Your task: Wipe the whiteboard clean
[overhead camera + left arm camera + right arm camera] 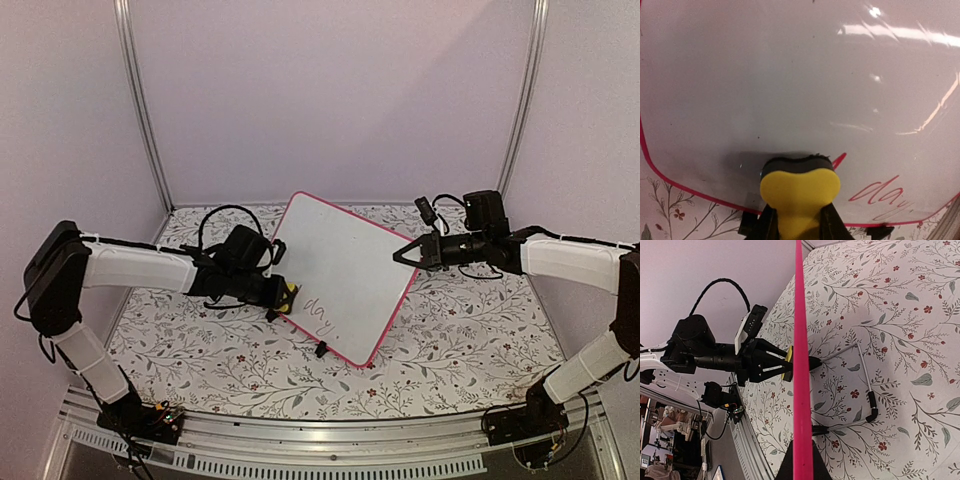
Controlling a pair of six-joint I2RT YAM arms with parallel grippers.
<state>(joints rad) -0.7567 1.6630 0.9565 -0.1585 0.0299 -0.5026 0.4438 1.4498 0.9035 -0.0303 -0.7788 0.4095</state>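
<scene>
Two arms, one board. Item, left gripper [279, 298]: clenched on a yellow-backed eraser [799, 186], its dark felt face pressed to the lower left of the whiteboard [345, 262], placed for a wiping stroke. Item, whiteboard: mid-table on the floral tablecloth [470, 335], propped at a tilt on a wire stand [866, 376]. Item, red writing "day" [880, 194]: just right of the eraser, not yet wiped. Item, right gripper [402, 255]: pinched shut on the board's pink right edge, probably bracing it against the push.
</scene>
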